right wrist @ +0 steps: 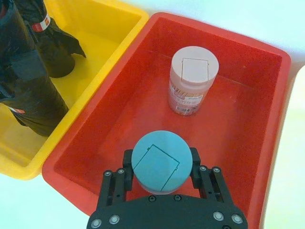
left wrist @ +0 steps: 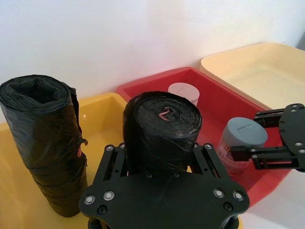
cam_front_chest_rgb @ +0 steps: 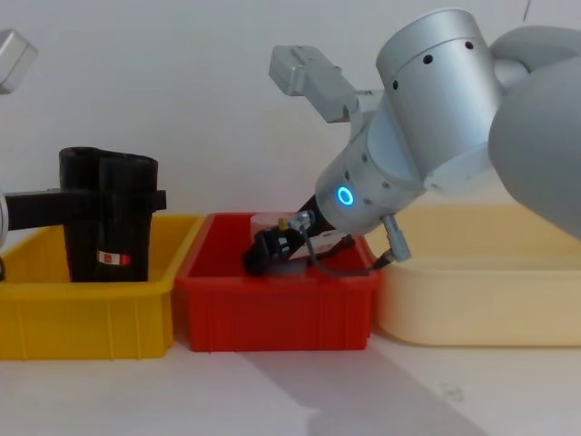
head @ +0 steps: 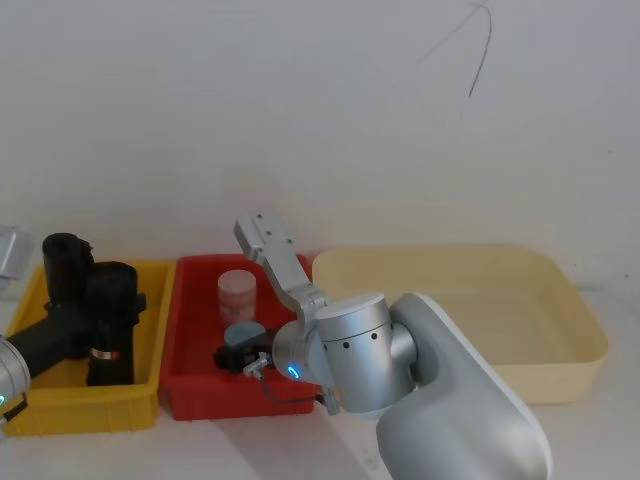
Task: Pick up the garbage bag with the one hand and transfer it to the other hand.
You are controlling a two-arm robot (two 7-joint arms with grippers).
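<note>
Two black rolls stand upright in the yellow plastic bin; the left gripper is closing on the smooth, red-and-white-labelled black garbage bag roll nearer the bin's front. Beside the bin, the right gripper squeezes a blue-lidded plastic jar inside a red plastic tray.

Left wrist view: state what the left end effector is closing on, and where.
The garbage bag, upright in the yellow bin, its upper part between both fingers.

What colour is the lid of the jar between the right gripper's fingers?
Light blue; the right wrist view shows the lid best.
</note>
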